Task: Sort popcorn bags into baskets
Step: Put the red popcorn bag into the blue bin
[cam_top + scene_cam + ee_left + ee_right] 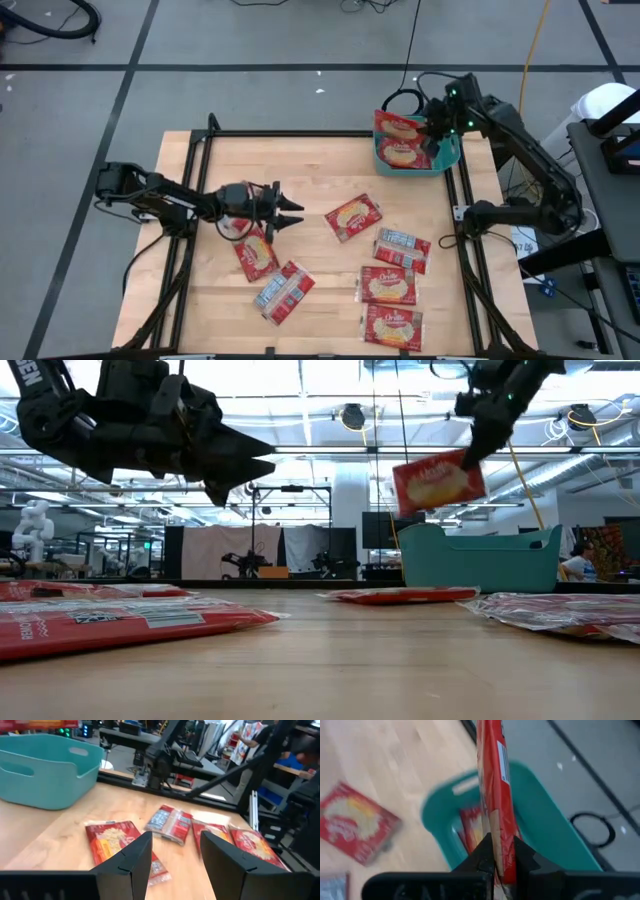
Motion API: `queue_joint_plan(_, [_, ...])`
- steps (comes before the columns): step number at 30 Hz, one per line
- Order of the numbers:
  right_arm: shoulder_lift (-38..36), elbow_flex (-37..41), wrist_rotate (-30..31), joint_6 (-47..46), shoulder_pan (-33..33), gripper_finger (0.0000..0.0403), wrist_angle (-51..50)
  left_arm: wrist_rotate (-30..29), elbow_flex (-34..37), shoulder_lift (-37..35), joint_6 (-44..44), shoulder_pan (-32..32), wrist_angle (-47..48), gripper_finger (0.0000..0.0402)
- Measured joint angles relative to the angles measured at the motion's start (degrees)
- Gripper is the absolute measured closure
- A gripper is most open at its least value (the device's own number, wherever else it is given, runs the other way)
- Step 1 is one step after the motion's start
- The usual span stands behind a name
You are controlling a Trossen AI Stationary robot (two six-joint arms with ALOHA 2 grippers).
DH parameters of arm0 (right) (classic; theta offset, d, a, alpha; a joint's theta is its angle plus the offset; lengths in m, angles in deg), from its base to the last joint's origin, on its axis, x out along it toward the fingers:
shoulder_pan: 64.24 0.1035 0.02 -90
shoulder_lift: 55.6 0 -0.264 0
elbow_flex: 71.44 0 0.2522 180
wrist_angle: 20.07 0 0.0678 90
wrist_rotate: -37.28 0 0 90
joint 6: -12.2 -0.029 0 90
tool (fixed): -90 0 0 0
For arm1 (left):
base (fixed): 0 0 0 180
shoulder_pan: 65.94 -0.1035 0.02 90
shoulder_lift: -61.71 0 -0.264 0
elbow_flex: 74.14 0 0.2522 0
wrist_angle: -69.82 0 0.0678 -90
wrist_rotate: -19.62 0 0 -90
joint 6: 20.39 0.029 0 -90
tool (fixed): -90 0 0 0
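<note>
My right gripper (432,130) is shut on one red popcorn bag (438,482) that hangs over the teal basket (480,558) at the table's far right corner. Another bag (403,153) lies flat inside the basket. Several more popcorn bags lie flat on the wooden table, among them one (353,217) at the middle and one (257,255) near my left gripper. My left gripper (296,213) hovers level above the table's left half, open, with nothing between its fingers (135,862). My right gripper pinches the bag between its two fingers at the bag's upper edge (468,460), seen edge-on in the wrist view (499,845). The fingers slant down from above. The bag hangs tilted below them, lifted clear above the basket's opening.
Black frame rails (460,230) run along the table's edges. The loose bags gather at the near right (388,284) and near left (284,292), with bare wood (320,170) across the far middle. A person sits in the room beyond the basket (580,560).
</note>
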Motion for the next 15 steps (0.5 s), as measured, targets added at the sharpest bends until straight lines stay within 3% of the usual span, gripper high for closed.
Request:
queue_joint_plan(7, [3.7, 0.0, -0.3, 4.3, -6.4, 0.0391, -2.8, -0.1, 0.0, 0.0, 1.9, 0.6, 0.9, 0.0232])
queue_joint_plan(15, [10.4, 0.0, -0.8, 7.8, -7.8, 0.0391, -7.7, -1.1, 0.0, 0.0, 3.7, 0.6, 0.9, 0.0231])
